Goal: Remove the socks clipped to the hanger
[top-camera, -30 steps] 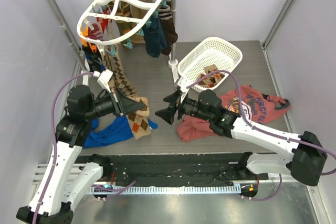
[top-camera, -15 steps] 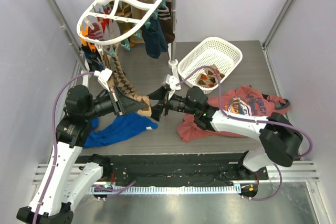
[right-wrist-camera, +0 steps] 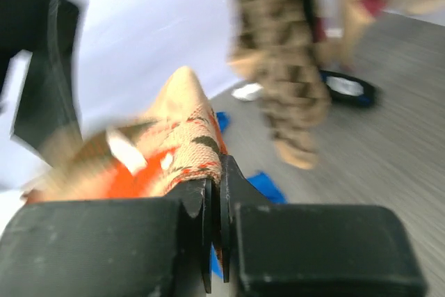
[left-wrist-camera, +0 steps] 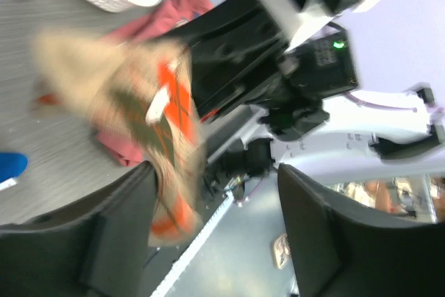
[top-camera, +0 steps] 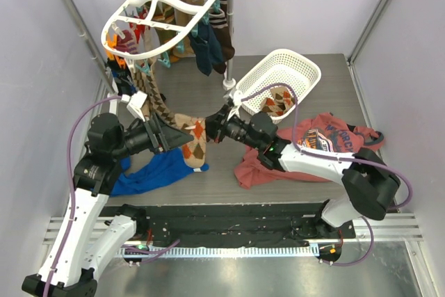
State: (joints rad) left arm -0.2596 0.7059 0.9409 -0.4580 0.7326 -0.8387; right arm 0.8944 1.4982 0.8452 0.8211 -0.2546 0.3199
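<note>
Clamping the argyle sock (top-camera: 197, 138) (right-wrist-camera: 174, 151) between fingers pressed tight together, the right gripper (top-camera: 214, 129) (right-wrist-camera: 214, 199) now sits just beside the left gripper (top-camera: 182, 141). A second ago it was a little apart from it, with its jaws wide. The left gripper was closed on the sock then; now its fingers (left-wrist-camera: 104, 241) stand spread, and the sock (left-wrist-camera: 153, 102) lies loose between them. The sock hangs between the two arms above the table (top-camera: 201, 95), below the white clip hanger (top-camera: 167, 15), where other socks (top-camera: 207, 50) are still clipped. A blue shirt (top-camera: 149, 172) lies under the left arm.
</note>
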